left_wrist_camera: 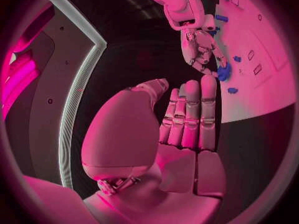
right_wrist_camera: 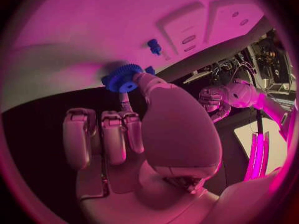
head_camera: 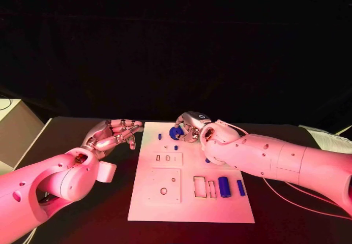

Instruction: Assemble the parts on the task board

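Blue gear (head_camera: 176,132) half hidden in right robot hand (head_camera: 194,127).

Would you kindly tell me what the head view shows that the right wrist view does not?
Head view alone: the two blue cylinders lying near the white plastic task board's front edge.

Right wrist view alone: the teeth around the small blue plastic gear's rim.

Both: the right robot hand pinching that gear at the board's far end, and the left robot hand holding nothing, beside the board.
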You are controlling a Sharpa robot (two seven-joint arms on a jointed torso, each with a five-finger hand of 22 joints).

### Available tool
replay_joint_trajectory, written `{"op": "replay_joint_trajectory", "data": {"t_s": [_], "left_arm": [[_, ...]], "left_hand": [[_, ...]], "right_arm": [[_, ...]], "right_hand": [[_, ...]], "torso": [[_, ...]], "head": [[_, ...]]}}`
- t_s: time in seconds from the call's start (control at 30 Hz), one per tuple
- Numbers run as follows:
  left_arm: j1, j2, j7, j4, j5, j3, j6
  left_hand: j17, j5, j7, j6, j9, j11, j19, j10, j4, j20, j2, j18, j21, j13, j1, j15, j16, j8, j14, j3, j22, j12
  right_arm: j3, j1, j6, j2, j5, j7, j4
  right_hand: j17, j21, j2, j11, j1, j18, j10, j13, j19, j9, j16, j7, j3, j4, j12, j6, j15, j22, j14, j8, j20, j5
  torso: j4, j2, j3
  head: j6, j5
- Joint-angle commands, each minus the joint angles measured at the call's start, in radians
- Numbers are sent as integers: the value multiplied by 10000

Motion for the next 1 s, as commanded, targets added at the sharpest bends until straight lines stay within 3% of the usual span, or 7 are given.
{"op": "replay_joint_trajectory", "data": {"t_s": [0.03,0.3,0.53,0.8,0.9,1.0], "left_arm": [[3,23,53,8,29,8,176],[3,33,54,-2,29,8,173],[3,30,49,4,29,8,170],[3,33,45,1,29,8,168],[3,30,43,0,29,8,166],[3,24,42,0,29,8,161]], "left_hand": [[-9,-33,-5,-75,11,12,-61,-52,-7,-12,10,67,35,8,-79,15,69,-22,-56,47,10,-4],[-9,-33,-5,-75,11,12,-61,-52,-7,-12,10,67,35,8,-79,15,69,-22,-56,47,10,-4],[-9,-33,-5,-75,11,12,-61,-52,-7,-12,10,67,35,8,-79,15,69,-22,-56,47,10,-4],[-9,-33,-5,-75,11,12,-61,-52,-7,-12,10,67,35,8,-79,15,69,-22,-56,47,10,-4],[-9,-33,-5,-75,11,12,-61,-52,-7,-12,10,67,35,8,-79,15,69,-22,-56,47,10,-4],[-9,-33,-5,-75,11,12,-61,-52,-7,-12,10,67,35,8,-79,15,69,-22,-56,47,10,-4]], "right_arm": [[-6,-48,350,42,-1,129,-30],[-10,-95,417,68,-57,95,-89],[-11,-103,430,136,-112,22,-284],[-25,-111,663,242,-23,87,-465],[-30,-113,734,247,20,123,-487],[-36,-115,811,218,85,178,-485]], "right_hand": [[2631,33,17,-59,-68,-161,851,2421,625,125,44,-238,50,-6,-11,302,-37,1438,1025,231,-67,-43],[2631,29,-4,-57,-83,-160,853,2424,623,125,44,-237,53,-16,-9,301,-35,1434,1025,234,-65,-61],[2631,31,-69,-40,-154,-161,810,2382,624,109,44,-212,72,-33,-46,232,-19,1440,1025,209,-54,-119],[2631,31,-350,150,-554,-166,518,2115,619,-76,44,2,16,-5,-292,-401,161,1456,1025,-140,87,-479],[2631,64,-434,265,-772,-178,380,2000,631,-201,44,117,-243,90,-401,-773,267,1503,1025,-363,181,-756],[2631,99,-321,327,-1049,-185,291,1934,642,-289,44,179,-1044,374,-467,-850,341,1554,1025,-431,285,-864]], "torso": [[34,9,5],[5,11,7],[19,10,1],[28,10,-4],[23,11,-3],[14,4,-7]], "head": [[-30,19],[-51,41],[-38,3],[-49,18],[-54,20],[-60,30]]}}
